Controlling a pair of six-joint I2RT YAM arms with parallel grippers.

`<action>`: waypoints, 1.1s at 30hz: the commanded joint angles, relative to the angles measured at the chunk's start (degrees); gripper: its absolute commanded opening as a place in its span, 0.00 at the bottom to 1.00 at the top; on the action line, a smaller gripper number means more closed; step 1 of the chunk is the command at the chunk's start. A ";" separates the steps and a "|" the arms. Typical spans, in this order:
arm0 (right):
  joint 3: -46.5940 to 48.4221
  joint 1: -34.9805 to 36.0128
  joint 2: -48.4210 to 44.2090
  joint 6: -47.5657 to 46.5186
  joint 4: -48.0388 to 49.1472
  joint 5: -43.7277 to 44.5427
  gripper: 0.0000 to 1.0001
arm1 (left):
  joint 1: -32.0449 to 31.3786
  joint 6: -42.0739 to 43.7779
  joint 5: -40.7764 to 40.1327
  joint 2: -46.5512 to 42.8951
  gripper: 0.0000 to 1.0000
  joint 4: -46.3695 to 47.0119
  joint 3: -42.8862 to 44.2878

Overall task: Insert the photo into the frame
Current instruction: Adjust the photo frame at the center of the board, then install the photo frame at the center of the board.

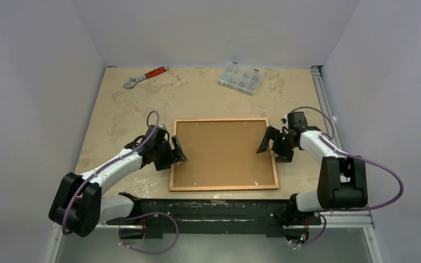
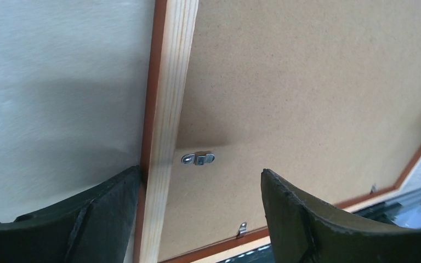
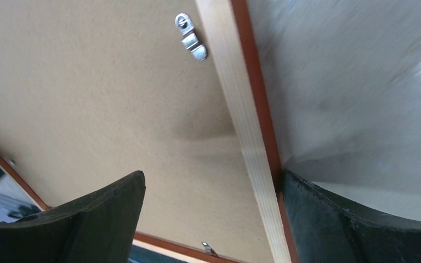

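Note:
The frame (image 1: 172, 156) lies back-up on the table, pale wood rails with a red-orange outer edge. A brown backing board (image 1: 222, 153) fills it, with small metal clips (image 2: 197, 159) on the board. The photo is hidden. My left gripper (image 1: 174, 152) stands open astride the left rail (image 2: 170, 98), its outer finger (image 2: 109, 208) against the rail's outer edge and the other above the board. My right gripper (image 1: 274, 143) is open astride the right rail (image 3: 235, 98) in the same way, outer finger (image 3: 329, 213) at the rail's edge. Neither holds anything.
A wrench with a red handle (image 1: 145, 76) lies at the back left of the table. At the back right is a clear plastic compartment box (image 1: 240, 77). A metal rail (image 1: 322, 98) runs along the table's right side. White walls close in three sides.

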 commanded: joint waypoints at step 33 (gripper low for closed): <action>17.82 13.78 14.52 -1.54 -6.98 26.50 0.66 | 1.53 0.62 -11.57 0.71 0.75 -9.08 6.77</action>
